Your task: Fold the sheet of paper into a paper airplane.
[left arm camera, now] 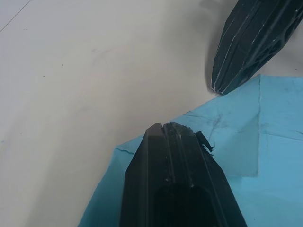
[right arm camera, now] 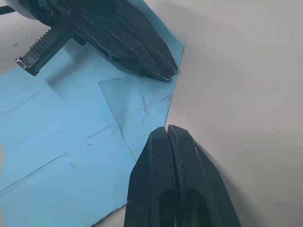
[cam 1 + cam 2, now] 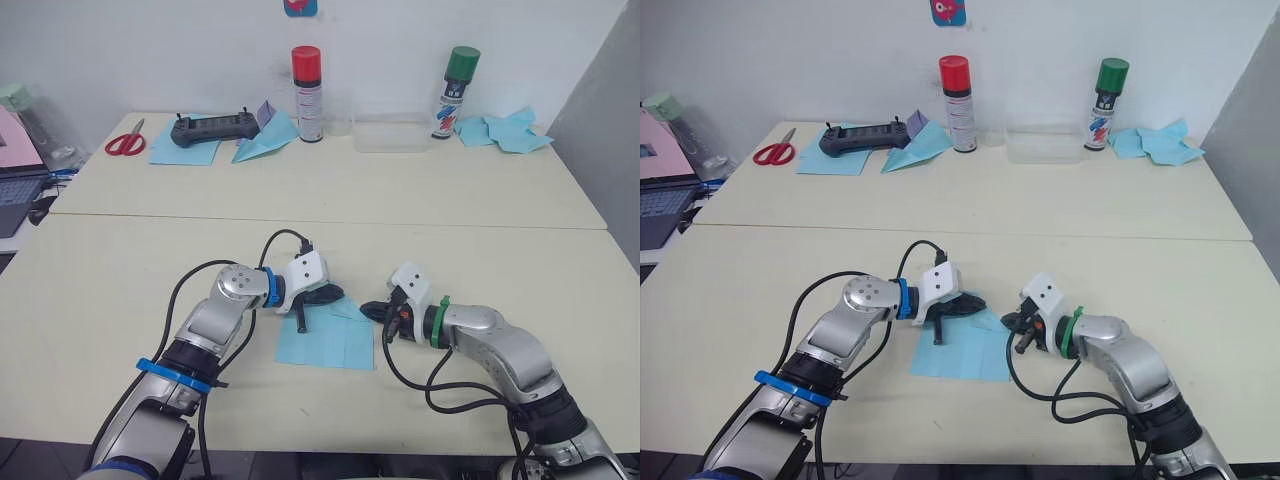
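The left gripper (image 3: 330, 295) lies low over the far left part of the sheet of paper (image 3: 335, 345), its two black fingers pressed together with nothing between them, tips resting on the paper near its far edge. The sheet sits flat on the near table (image 3: 100, 300), roughly midway along it and closer to the front edge than the back. It shows straight crease lines, and one far corner appears turned down into a small triangular flap (image 2: 137, 109). The right gripper (image 3: 378, 312) hovers just beside the sheet's right edge, fingers likewise closed and empty, tip at the flap's border.

Judging by this, the folding is at an early stage: one corner fold seems made or is being pressed, while the matching corner, the centre fold and the wings remain.
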Controlling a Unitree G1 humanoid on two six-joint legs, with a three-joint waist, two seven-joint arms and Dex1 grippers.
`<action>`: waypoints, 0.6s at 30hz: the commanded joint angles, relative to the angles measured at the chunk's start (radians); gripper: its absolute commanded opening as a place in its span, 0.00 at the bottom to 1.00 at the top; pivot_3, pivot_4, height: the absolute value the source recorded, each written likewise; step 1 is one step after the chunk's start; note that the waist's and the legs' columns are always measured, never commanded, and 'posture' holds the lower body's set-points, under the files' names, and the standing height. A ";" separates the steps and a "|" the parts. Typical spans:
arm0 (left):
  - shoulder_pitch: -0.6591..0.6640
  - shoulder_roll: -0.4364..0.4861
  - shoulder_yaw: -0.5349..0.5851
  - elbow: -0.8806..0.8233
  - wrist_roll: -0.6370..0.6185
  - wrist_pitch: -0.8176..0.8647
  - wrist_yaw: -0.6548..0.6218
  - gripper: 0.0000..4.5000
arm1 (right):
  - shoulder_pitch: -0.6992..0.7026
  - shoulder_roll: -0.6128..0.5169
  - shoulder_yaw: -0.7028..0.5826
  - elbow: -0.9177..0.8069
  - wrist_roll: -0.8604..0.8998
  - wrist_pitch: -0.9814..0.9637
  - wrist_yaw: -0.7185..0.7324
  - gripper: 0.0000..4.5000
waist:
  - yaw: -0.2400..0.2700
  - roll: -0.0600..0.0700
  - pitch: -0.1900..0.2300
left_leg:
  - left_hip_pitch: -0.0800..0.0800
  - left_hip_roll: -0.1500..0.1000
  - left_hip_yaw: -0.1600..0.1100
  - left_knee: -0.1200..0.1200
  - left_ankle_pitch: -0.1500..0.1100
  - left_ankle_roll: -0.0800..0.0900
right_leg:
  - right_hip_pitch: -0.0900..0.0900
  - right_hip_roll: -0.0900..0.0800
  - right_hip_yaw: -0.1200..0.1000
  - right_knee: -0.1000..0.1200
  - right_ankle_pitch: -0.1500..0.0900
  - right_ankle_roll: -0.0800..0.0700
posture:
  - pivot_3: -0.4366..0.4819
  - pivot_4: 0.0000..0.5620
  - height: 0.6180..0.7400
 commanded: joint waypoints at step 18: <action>0.015 -0.006 -0.034 0.016 0.031 0.008 -0.015 0.00 | 0.000 -0.032 0.041 0.016 -0.051 0.016 0.025 0.00 | 0.007 0.000 -0.001 | 0.000 0.000 0.000 0.000 0.000 0.000 | 0.000 0.000 0.000 0.000 0.000 0.001 | 0.48 0.27 1.00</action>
